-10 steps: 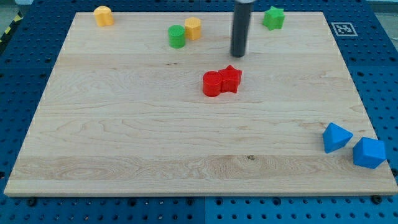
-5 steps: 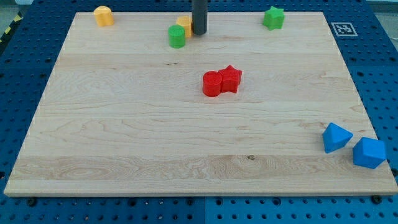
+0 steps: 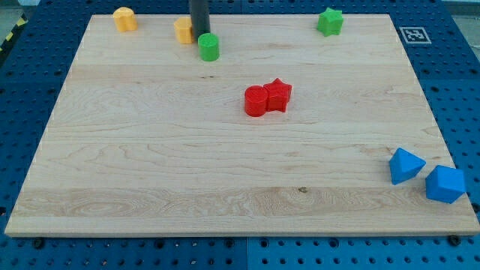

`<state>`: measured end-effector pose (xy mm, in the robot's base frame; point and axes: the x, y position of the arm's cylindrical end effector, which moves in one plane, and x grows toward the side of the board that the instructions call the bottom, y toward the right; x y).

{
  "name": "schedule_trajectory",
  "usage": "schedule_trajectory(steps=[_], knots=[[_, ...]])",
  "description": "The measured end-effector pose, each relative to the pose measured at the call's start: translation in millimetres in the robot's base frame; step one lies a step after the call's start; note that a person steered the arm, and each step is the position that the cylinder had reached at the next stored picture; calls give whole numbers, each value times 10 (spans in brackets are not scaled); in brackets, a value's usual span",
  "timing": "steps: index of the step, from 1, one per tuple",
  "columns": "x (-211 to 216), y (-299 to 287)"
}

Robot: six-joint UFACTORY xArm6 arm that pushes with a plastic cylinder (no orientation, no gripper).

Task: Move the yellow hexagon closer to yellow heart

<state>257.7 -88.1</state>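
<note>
One yellow hexagon [image 3: 183, 31] sits near the desk's [image 3: 150, 165] top edge, touching my tip [image 3: 199, 35] on its right. Yellow heart [image 3: 124, 19] is well apart, at the view's left. Green cylinder [image 3: 208, 47] sits just below-right of tip. No pincer on this rig.

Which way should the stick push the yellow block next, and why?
Probably keep sliding toward the view's left. My tip sits against the right side of the yellow hexagon, with the green cylinder just below it. The yellow heart lies further left and slightly nearer the view's top, with bare board between them, so a short leftward push, angled a touch upward, should narrow that gap.
</note>
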Motion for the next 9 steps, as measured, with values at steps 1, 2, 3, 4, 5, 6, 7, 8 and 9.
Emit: schedule_trajectory(steps=[1,2,3,4,5,6,7,8,9], knots=[[0,-280],[0,-461],[0,-542],[14,-437],[1,-1],[-99,67],[-215,-109],[-297,-307],[-303,-450]])
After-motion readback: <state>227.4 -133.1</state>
